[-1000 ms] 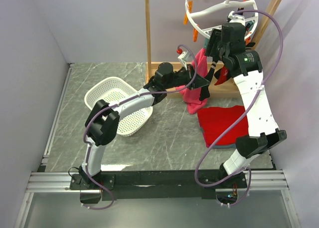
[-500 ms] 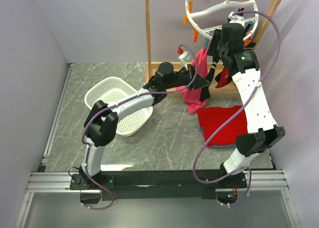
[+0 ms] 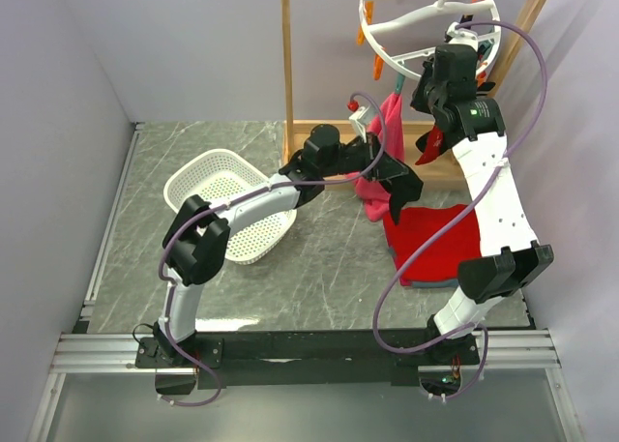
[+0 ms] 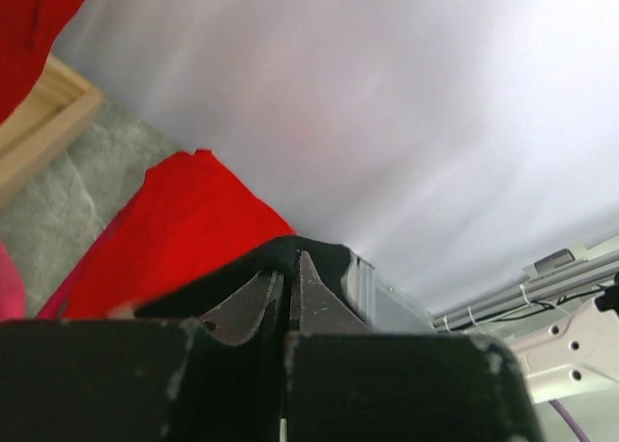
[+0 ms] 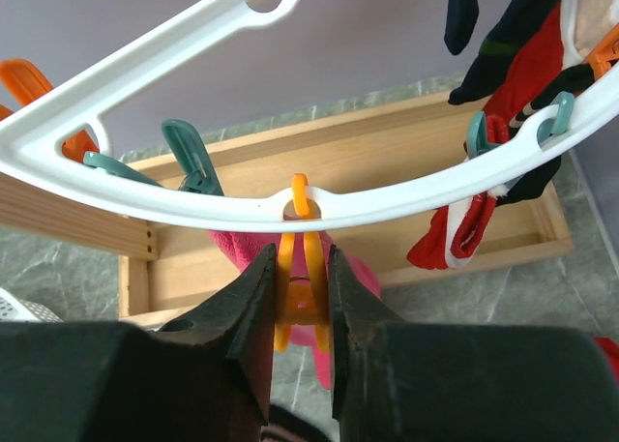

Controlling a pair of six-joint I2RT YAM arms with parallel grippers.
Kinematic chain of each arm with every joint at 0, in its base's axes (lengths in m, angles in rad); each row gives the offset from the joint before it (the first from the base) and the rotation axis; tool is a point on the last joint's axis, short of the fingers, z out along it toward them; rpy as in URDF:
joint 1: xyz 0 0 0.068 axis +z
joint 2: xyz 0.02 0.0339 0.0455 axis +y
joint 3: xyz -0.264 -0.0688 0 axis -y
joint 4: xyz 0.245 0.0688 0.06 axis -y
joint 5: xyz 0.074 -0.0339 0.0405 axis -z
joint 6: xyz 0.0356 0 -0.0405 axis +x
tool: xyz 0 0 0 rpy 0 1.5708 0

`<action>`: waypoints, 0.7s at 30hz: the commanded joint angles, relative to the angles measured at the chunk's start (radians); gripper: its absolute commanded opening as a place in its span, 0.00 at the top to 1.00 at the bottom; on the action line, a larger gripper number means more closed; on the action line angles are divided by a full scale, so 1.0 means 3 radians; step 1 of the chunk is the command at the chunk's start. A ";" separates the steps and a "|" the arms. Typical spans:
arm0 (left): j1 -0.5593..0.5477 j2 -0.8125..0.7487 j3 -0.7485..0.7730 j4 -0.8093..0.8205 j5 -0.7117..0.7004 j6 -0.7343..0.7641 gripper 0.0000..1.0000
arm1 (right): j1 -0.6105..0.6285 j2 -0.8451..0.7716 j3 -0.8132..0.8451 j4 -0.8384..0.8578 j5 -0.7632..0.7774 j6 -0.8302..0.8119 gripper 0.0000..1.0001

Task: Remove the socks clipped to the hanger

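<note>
Up at the hanger (image 5: 387, 205), the right gripper (image 5: 302, 268) has just squeezed in from wide and now pinches an orange clip (image 5: 309, 239), while the left gripper (image 3: 401, 186), pressed together on a black sock, swung from the pink towel (image 3: 389, 123) over the red cloth (image 3: 440, 239). Meanwhile the other socks (image 5: 517, 74) still hang off teal clips (image 5: 479, 132) further along the ring, so I reckon this squeeze frees the black sock, not the towel.

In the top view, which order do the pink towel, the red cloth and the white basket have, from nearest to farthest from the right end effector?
1. Pink towel, hanging just left of the right end effector, which pinches an orange clip.
2. Red cloth, flat on the table, lower in the picture.
3. White basket, far off on the table's left side.
</note>
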 commanded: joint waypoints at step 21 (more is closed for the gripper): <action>-0.0012 -0.1622 -0.2037 -0.0111 -0.0265 0.0067 0.99 | 0.0021 -0.0231 -0.0518 -0.0028 0.0098 0.0105 0.06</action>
